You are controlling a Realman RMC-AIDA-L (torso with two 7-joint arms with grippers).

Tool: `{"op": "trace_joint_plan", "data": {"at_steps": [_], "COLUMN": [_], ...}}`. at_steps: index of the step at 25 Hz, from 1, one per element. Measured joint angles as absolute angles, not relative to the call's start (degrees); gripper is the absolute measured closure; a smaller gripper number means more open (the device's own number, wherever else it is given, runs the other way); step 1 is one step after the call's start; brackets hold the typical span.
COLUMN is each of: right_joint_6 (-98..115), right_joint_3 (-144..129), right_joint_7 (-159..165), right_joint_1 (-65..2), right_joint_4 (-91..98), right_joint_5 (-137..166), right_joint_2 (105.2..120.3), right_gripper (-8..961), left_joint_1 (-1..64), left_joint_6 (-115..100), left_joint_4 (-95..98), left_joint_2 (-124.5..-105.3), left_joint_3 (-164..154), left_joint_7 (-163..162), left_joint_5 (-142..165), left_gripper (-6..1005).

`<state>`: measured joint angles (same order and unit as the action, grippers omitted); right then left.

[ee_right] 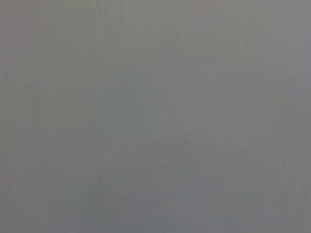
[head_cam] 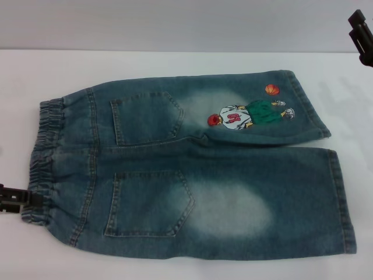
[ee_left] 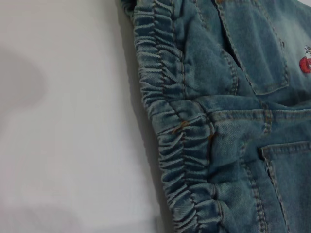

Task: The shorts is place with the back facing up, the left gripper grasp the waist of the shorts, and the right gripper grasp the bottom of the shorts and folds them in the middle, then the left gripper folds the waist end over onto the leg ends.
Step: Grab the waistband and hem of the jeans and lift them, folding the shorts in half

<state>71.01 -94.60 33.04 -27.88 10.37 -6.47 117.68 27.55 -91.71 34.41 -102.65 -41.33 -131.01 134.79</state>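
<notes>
Shorts lie flat on table, back up. Left gripper sits at waist; can't tell if clamped. Left wrist view alone shows waist gathers close. Right gripper is raised beyond hems, grip unclear; its wrist view shows blank grey.

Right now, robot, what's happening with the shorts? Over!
Left hand at the waist of the shorts, near side. Right hand up, far right, off the cloth. Shorts flat, unfolded. Nothing in the way.

A white table spans the view; a pale grey wall rises behind it.
</notes>
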Motion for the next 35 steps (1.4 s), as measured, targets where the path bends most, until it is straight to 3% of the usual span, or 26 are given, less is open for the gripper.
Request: {"op": "trace_joint_plan", "data": {"at_steps": [35], "right_joint_6": [70.89], "right_joint_3": [-94.77], "right_joint_7": [33.04], "right_joint_1": [-27.83], "right_joint_4": [10.45], "right_joint_5": [-6.51], "right_joint_2": [117.59], "right_gripper": [386], "left_joint_1": [28.35], "left_joint_6": [-92.89], "left_joint_4": [34.36], "left_joint_2": [-103.16], "left_joint_3": [-41.38], "left_joint_7": [-130.91], "left_joint_5": [134.7], "left_gripper": [192]}}
